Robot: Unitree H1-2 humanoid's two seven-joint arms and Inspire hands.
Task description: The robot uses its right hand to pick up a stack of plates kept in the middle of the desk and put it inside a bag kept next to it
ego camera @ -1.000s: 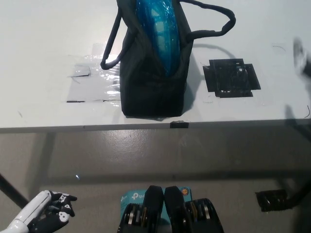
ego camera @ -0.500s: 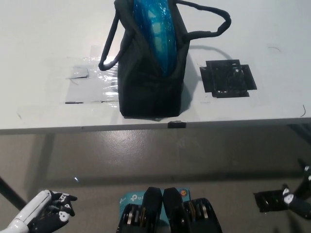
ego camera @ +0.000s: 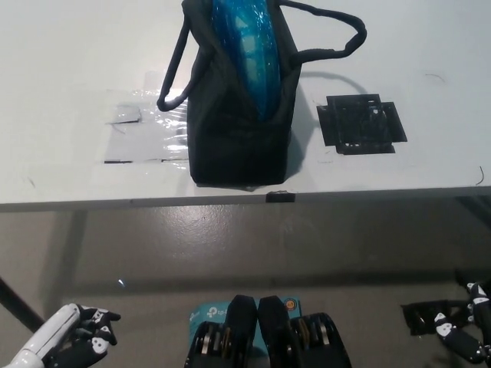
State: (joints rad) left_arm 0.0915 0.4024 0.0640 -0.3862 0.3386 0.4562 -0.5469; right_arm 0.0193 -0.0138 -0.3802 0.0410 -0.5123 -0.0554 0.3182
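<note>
the blue plates (ego camera: 244, 54) stand on edge inside the black bag (ego camera: 239, 123) on the desk (ego camera: 69, 69), walls propping them upright. right hand (ego camera: 460, 333) hangs low beside the desk, apparently empty, grip unclear; left hand (ego camera: 73, 337) rests below, fingers loosely curled.

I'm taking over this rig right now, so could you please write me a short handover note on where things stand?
Left hand: low at lower left, below the desk edge, holding nothing.
Right hand: low at lower right, off the desk, holding nothing.
Blue plates: standing on edge inside the black bag, which sits upright on the white desk.
Done: plates are bagged.
Left: nothing apparent.
</note>
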